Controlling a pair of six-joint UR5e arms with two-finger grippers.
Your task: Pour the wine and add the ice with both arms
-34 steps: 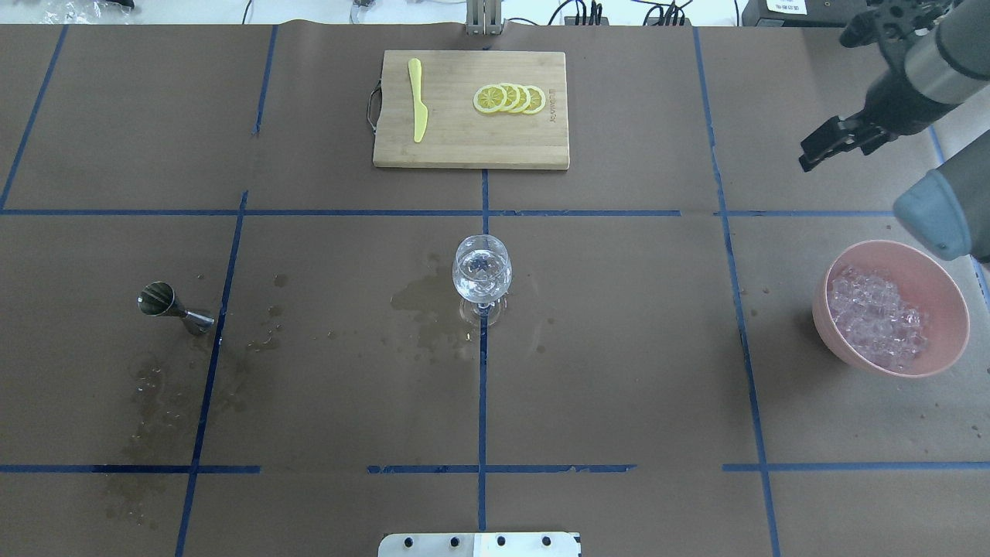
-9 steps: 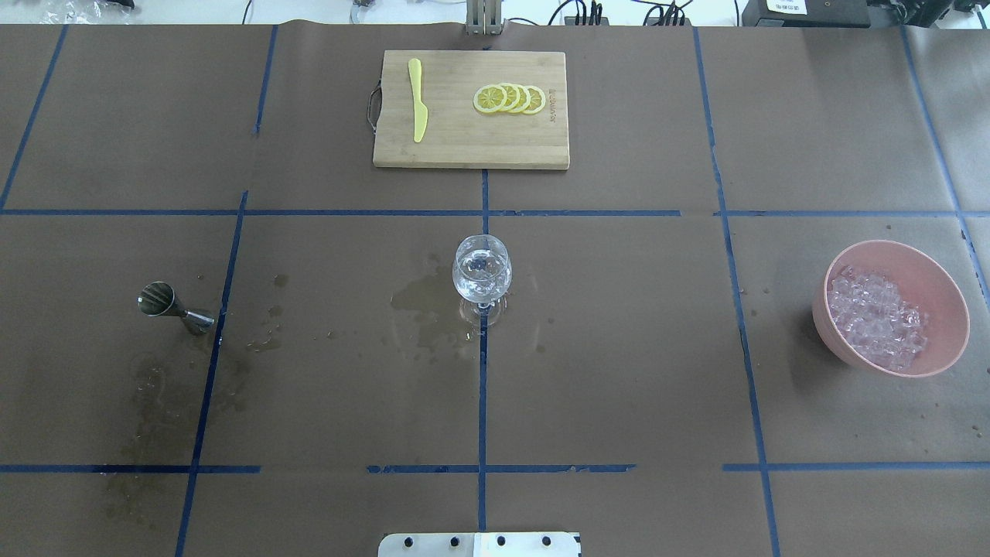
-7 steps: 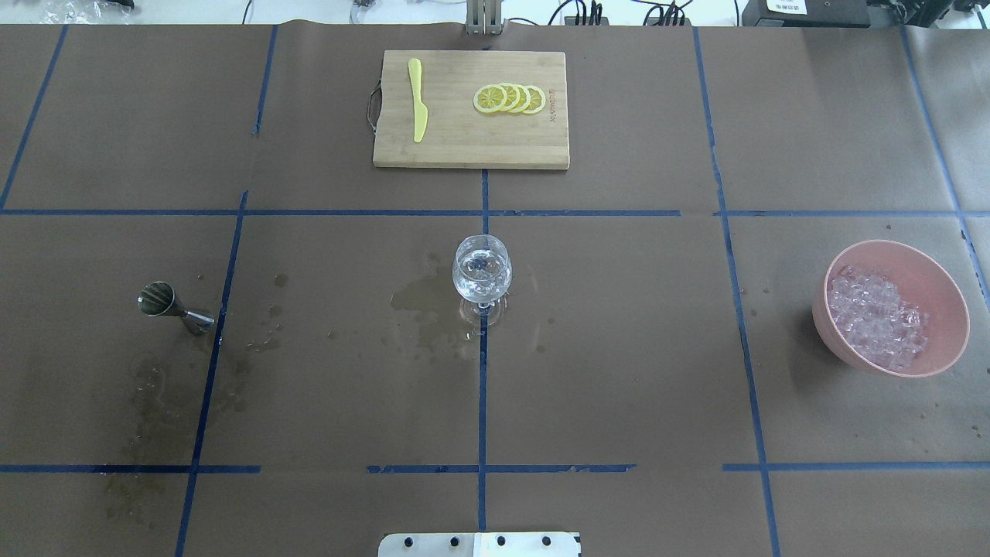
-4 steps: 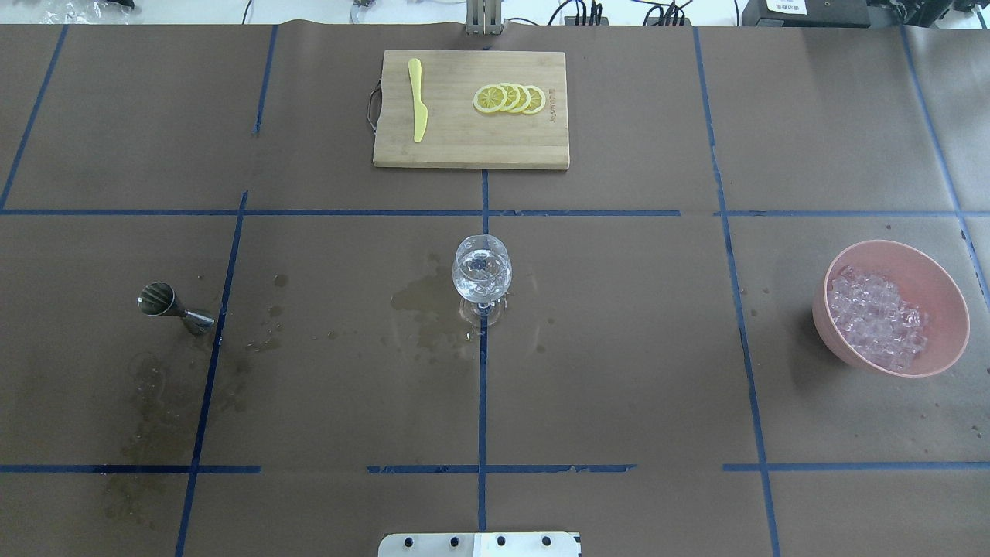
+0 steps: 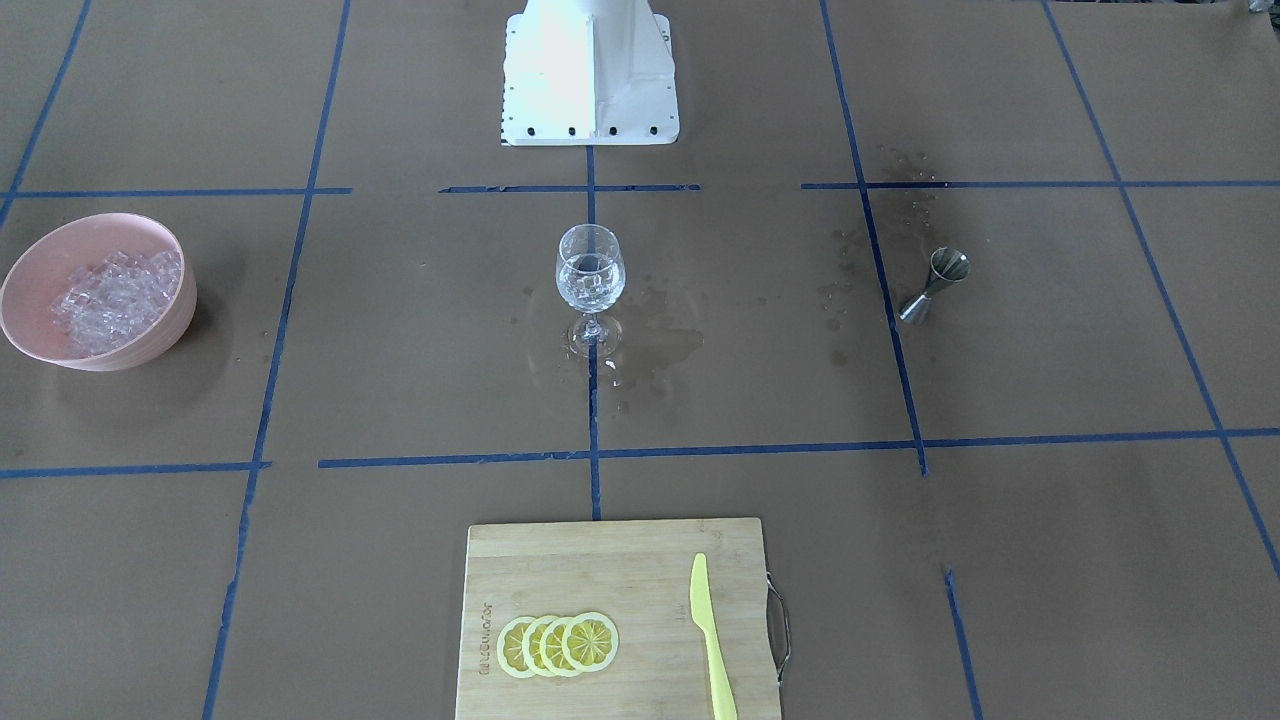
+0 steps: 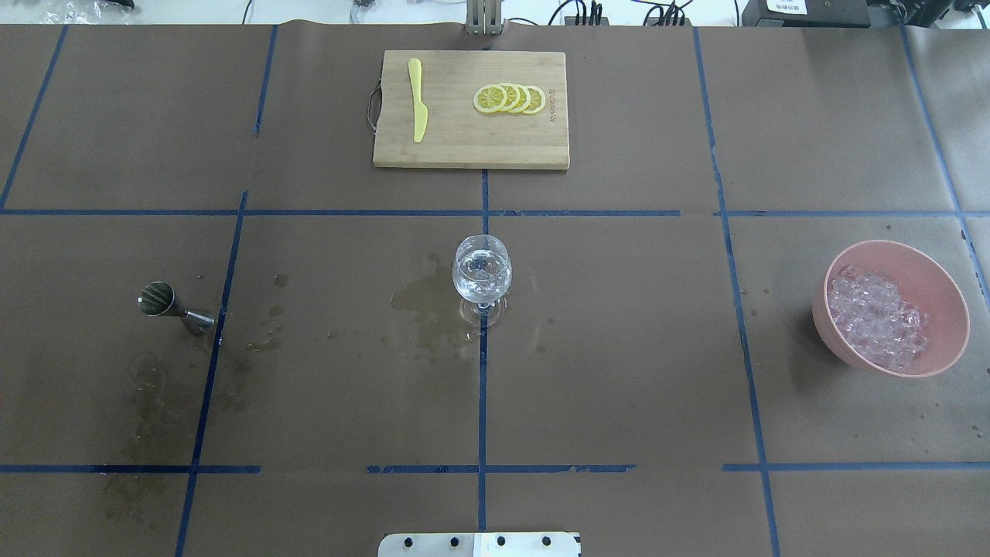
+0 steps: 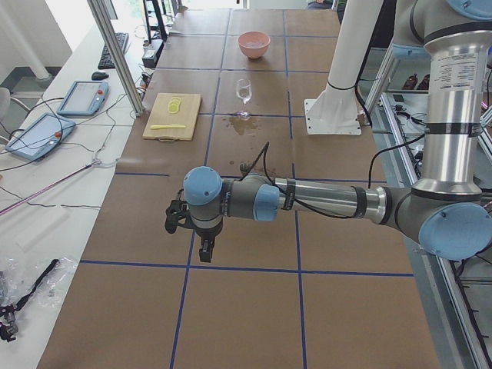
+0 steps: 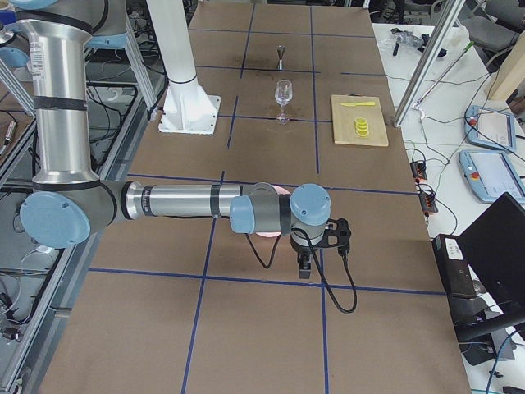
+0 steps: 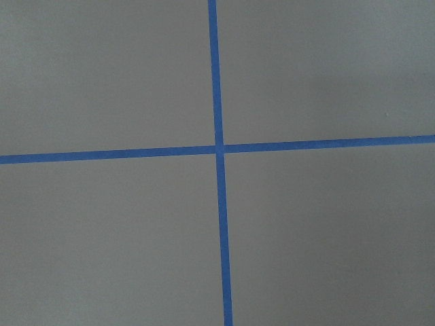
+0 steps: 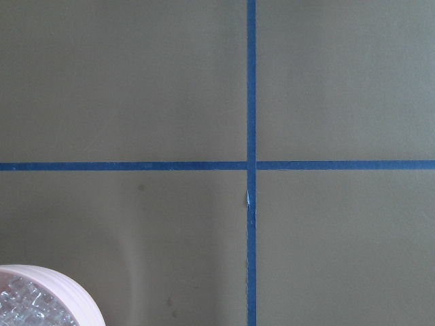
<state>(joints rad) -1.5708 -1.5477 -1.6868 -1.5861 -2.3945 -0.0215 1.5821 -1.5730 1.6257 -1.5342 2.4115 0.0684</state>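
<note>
The glass (image 6: pixel 481 271) stands upright at the centre of the tabletop on a tape line. It holds the wine (image 5: pixel 590 290) low in its bowl, with what look like a few cubes in it, and a wet patch (image 6: pixel 421 305) spreads from its foot toward 9 o'clock. I judge the glass thin, fragile and top-heavy now it is filled, and slick where it is wet, so I would take it at the stem just under the bowl with a light squeeze. The rest of the ice (image 6: pixel 875 317) is heaped in the pink bowl (image 6: pixel 950 309), well apart at 3 o'clock. The cubes look hard, light and slippery, best pinched one at a time across flat faces from the top of the heap. The jigger (image 6: pixel 174 303) stands far out at 9 o'clock among droplets. It is stiff steel, and its narrow waist is the place to hold it. Both grippers hang above the tabletop. The left tool (image 7: pixel 206 250) hangs over bare tabletop, and the right tool (image 8: pixel 303 264) hangs just past the bowl. I cannot tell whether either is open or closed, and neither appears to carry anything.
</note>
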